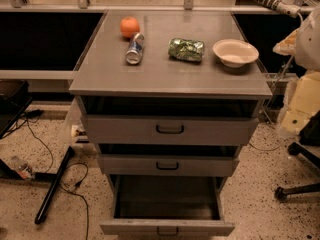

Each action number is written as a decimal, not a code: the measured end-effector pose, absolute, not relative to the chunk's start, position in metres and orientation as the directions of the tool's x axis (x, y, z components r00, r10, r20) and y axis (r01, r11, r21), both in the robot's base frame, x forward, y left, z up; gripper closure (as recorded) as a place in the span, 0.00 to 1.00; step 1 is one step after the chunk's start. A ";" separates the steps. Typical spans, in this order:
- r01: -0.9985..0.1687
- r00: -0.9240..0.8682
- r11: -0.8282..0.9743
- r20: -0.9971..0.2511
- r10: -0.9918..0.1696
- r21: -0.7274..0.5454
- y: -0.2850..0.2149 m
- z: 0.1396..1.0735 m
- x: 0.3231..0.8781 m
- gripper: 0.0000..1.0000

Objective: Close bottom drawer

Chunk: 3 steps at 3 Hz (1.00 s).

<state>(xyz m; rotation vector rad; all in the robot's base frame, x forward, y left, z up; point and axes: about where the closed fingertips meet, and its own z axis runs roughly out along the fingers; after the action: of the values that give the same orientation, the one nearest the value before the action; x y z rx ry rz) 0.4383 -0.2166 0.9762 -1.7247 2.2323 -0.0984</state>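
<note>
The grey metal cabinet (170, 79) stands in the middle of the camera view with three drawers. The bottom drawer (167, 227) is pulled far out towards me; its low front panel with a small black handle (167, 231) is at the lower edge, and its dark interior (167, 196) looks empty. The middle drawer (167, 165) and the top drawer (170, 130) stand out a little. My gripper is in view; its white and yellowish parts show at the right edge, beside the cabinet.
On the cabinet top lie an orange (129, 26), a can on its side (134, 49), a green bag (186, 49) and a white bowl (235, 52). On the floor are a black pole (55, 184) with cables to the left and a chair base (295, 189) to the right.
</note>
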 end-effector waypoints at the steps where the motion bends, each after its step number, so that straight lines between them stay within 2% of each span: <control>1: -0.927 -0.228 0.275 -0.200 -0.953 -0.254 -0.215 0.980 0.447 0.00; 2: -0.942 -0.201 0.244 -0.193 -0.960 -0.231 -0.194 0.957 0.447 0.00; 3: -0.964 -0.181 0.213 -0.195 -0.964 -0.157 -0.183 0.908 0.427 0.00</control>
<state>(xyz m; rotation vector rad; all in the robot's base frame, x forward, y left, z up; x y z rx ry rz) 0.4266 -0.1828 0.9079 -1.8263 2.2377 0.0029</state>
